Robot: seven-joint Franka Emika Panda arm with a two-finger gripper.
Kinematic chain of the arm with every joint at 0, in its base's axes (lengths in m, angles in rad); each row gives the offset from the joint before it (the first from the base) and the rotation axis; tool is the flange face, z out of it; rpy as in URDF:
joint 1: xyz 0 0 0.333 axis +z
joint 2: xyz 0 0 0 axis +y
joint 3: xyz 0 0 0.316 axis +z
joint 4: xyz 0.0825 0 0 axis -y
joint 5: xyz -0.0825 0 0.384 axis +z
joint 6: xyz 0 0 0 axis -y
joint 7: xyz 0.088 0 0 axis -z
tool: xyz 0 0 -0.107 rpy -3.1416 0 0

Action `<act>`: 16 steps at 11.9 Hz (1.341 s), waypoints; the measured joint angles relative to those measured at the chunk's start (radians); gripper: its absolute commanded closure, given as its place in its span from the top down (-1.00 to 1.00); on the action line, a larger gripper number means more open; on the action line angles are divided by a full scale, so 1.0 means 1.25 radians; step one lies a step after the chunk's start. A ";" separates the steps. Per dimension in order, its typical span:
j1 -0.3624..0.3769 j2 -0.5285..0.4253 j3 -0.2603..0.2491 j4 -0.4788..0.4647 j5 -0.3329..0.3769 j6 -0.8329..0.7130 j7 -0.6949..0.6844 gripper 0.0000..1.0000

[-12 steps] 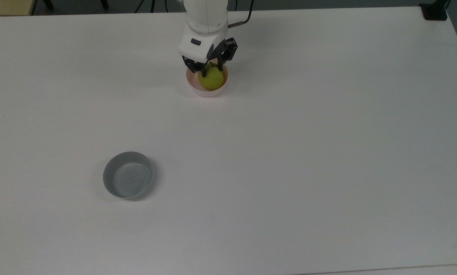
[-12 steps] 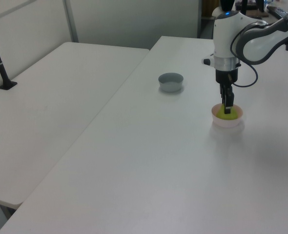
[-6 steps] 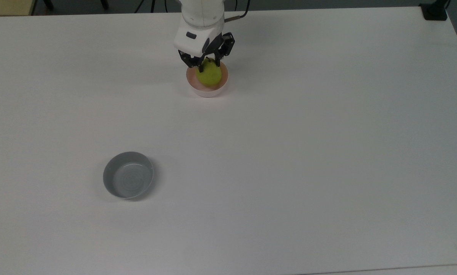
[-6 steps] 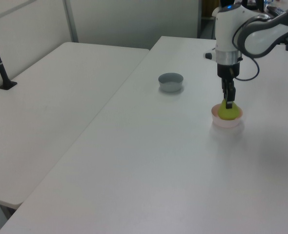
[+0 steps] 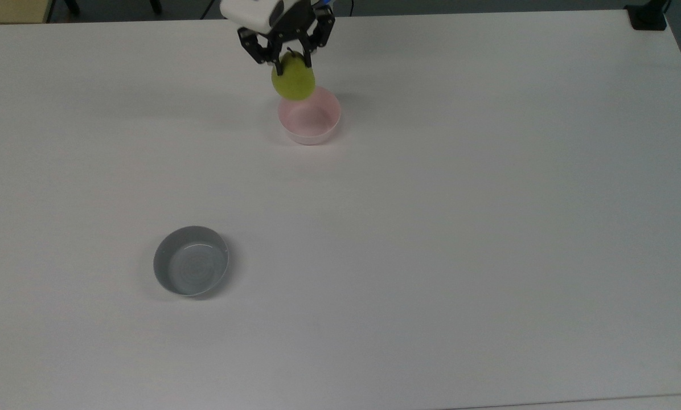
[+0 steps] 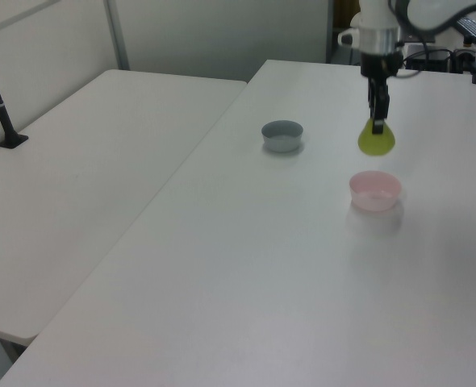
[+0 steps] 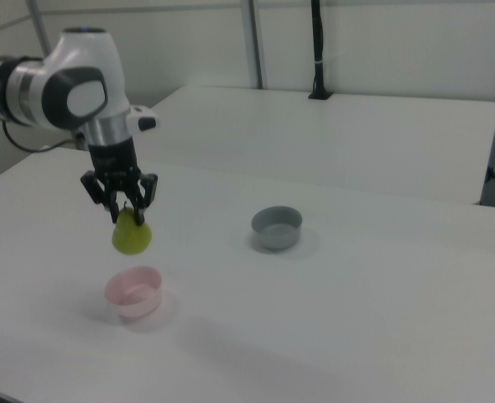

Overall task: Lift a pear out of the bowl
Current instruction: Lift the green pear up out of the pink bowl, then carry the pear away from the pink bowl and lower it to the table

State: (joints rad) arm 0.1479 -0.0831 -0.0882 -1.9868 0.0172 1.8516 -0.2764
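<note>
Going left to right across the top view, the grey bowl (image 5: 191, 261) sits in the lower left of the frame, well apart from everything I am working on. At upper centre my gripper (image 5: 286, 57) is clamped on the narrow top of the pear (image 5: 293, 81), which hangs in the air at the top edge of the frame. Just below it in the picture stands the pink bowl (image 5: 309, 122) on the white table (image 5: 488, 228), and its inside is now bare. Half a second ago the pear was still down inside that bowl with my fingers around it; since then I have risen and carried it clear of the rim. In the right view the pear (image 7: 132, 235) hangs plainly above the bowl (image 7: 134, 291), not touching it. I judge the pick as good as done; what remains is holding firm.
</note>
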 measured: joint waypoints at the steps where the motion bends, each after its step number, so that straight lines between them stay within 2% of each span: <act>1: -0.012 -0.002 -0.001 0.049 0.000 -0.045 0.002 -1.00; 4: -0.045 -0.005 -0.003 0.189 0.013 -0.183 0.002 -1.00; 5: -0.051 -0.004 -0.003 0.216 0.013 -0.209 0.002 -1.00; 9: -0.111 0.019 -0.005 0.259 0.010 -0.217 -0.039 -1.00; 12: -0.201 0.111 -0.008 0.341 0.010 -0.211 -0.119 -1.00; 16: -0.277 0.276 -0.010 0.385 0.005 -0.066 -0.144 -1.00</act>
State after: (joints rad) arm -0.1986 0.2620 -0.1009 -1.5059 0.0229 1.7690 -0.4564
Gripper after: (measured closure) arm 0.533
